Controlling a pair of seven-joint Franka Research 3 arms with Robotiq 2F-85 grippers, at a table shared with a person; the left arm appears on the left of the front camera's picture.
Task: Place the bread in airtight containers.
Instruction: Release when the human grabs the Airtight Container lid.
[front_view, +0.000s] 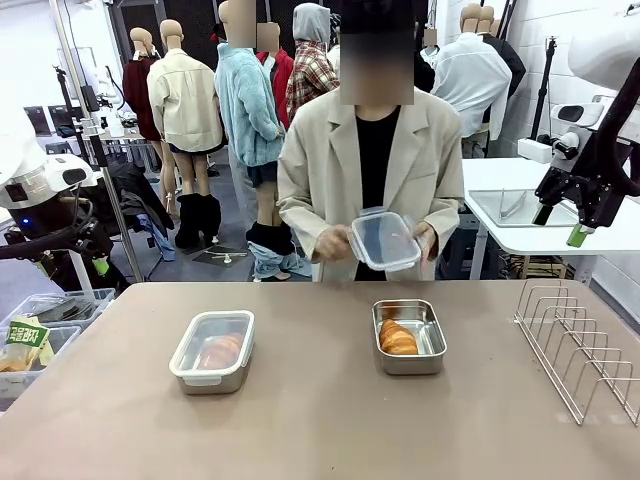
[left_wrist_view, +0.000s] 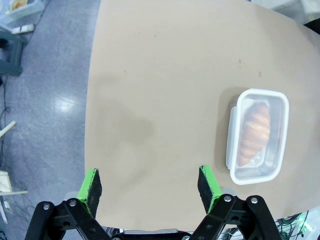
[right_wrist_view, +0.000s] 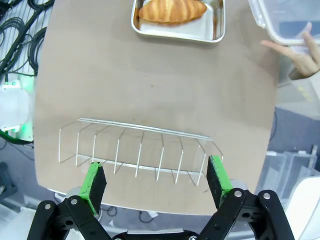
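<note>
**Q:** Where does the bread stand?

**A:** One roll (front_view: 220, 351) lies in the lidded container (front_view: 212, 351), left of the counter's (front_view: 320, 430) middle. A second roll (front_view: 398, 338) lies in the open container (front_view: 409, 337), right of middle, toward the far edge. A wire rack (front_view: 580, 345) sits at the right edge.

**Q:** And the step in hand?

**A:** Closing the second container, by the look of it. A person at the far edge holds the lid (front_view: 385, 240) in both hands above the counter, one hand (front_view: 332, 243) on its left side. To do it well, the lid should come down level, corners matched to the tray's, then each clip pressed until it seats; a tilted lid would likely leave a gap.

**Q:** The arms?

**A:** Both are held back from the work. The left gripper (left_wrist_view: 150, 187) hovers high over the counter's left edge, jaws apart and holding nothing, the lidded container ahead of it. The right gripper (right_wrist_view: 156, 184) hangs above the rack, jaws likewise apart, with the open container beyond and the person's fingers (right_wrist_view: 295, 52) on the lid at the far corner.
</note>
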